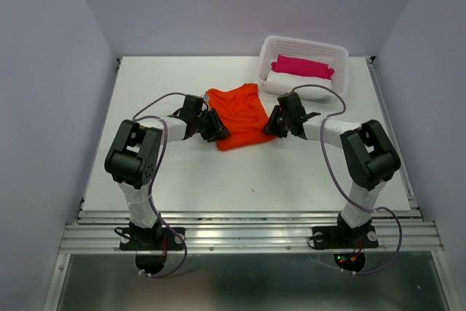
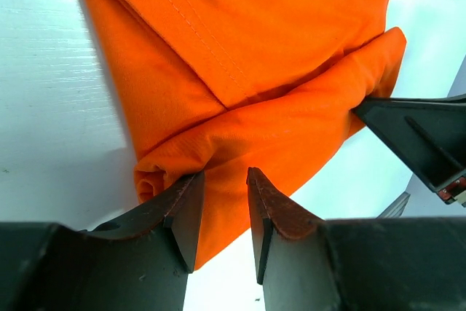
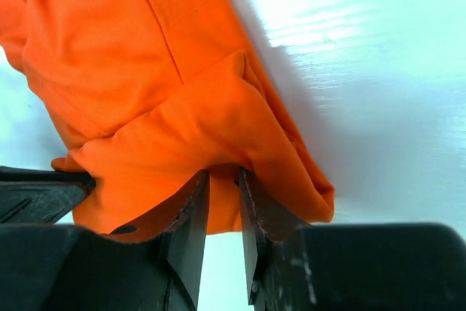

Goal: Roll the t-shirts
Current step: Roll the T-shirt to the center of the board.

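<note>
The orange-red t-shirt [image 1: 240, 111] lies in the middle of the white table, with its near edge folded over into a thick band [image 2: 277, 136]. My left gripper [image 1: 216, 127] is at the band's left end. Its jaws [image 2: 224, 174] hold the fold, and a small curl of cloth sits beside the left finger. My right gripper [image 1: 273, 123] is at the band's right end, jaws [image 3: 222, 172] close together with bunched cloth [image 3: 131, 56] pinched at their tips. Each wrist view shows the other gripper's black finger at the far end of the band.
A white plastic basket [image 1: 306, 43] stands at the back right. It holds a magenta-pink cloth bundle [image 1: 302, 66] and a white cloth [image 1: 277, 78]. Grey walls close in the table on the left, back and right. A metal rail runs along the near edge.
</note>
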Robot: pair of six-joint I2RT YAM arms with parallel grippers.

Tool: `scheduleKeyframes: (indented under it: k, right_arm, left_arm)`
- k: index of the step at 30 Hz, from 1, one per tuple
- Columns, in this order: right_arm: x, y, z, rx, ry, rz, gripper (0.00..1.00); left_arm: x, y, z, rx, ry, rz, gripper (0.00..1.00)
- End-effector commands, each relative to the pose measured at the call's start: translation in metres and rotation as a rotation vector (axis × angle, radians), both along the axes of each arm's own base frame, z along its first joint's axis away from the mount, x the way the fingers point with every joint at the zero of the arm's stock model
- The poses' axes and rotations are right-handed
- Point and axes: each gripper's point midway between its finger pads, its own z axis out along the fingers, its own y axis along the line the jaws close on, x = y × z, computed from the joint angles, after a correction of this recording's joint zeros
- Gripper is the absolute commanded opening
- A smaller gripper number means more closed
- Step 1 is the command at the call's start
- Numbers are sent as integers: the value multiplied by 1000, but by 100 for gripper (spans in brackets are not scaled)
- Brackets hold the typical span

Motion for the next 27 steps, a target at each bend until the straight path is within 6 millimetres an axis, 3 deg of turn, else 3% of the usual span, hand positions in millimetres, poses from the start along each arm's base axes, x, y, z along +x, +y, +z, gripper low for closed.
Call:
scheduleKeyframes:
  k: [1, 3, 8, 12, 14, 15, 16, 19, 20, 21, 24, 25, 27]
  right_arm:
    - [2, -53, -15, -166, 20, -98, 29]
    - [3, -54, -17, -175, 21, -98, 29]
    - [8, -51, -20, -192, 25, -69, 28]
    - [13, -50, -21, -213, 17, -42, 29]
    - [15, -48, -22, -220, 15, -14, 29]
    - [15, -47, -23, -224, 13, 2, 29]
    - [15, -46, -26, -227, 18, 16, 29]
    - [17, -41, -29, -221, 23, 54, 29]
    - [19, -40, -29, -227, 22, 63, 29]
    - [19, -40, -29, -228, 21, 66, 29]
    - [22, -42, -31, -249, 22, 71, 29]
    - [22, -42, -31, -253, 22, 74, 29]
    - [25, -43, -31, -266, 19, 80, 29]
  left_arm:
    - [-26, 25, -31, 116, 96, 13, 43]
    - [-26, 24, -28, 110, 96, 12, 43]
    - [-9, 22, 6, 127, 35, -9, 43]
    - [39, 18, 56, 160, -104, -10, 43]
    - [55, 22, 54, 197, -109, -10, 43]
    - [75, 20, 71, 194, -161, 0, 43]
    - [85, 23, 62, 209, -150, 6, 43]
    - [121, 20, 65, 242, -190, 10, 43]
    - [134, 16, 77, 235, -222, 9, 43]
    - [141, 14, 64, 242, -205, 4, 43]
    - [160, 9, 66, 239, -225, 5, 43]
    - [163, 9, 53, 247, -207, 4, 43]
    - [169, 8, 47, 252, -200, 15, 43]
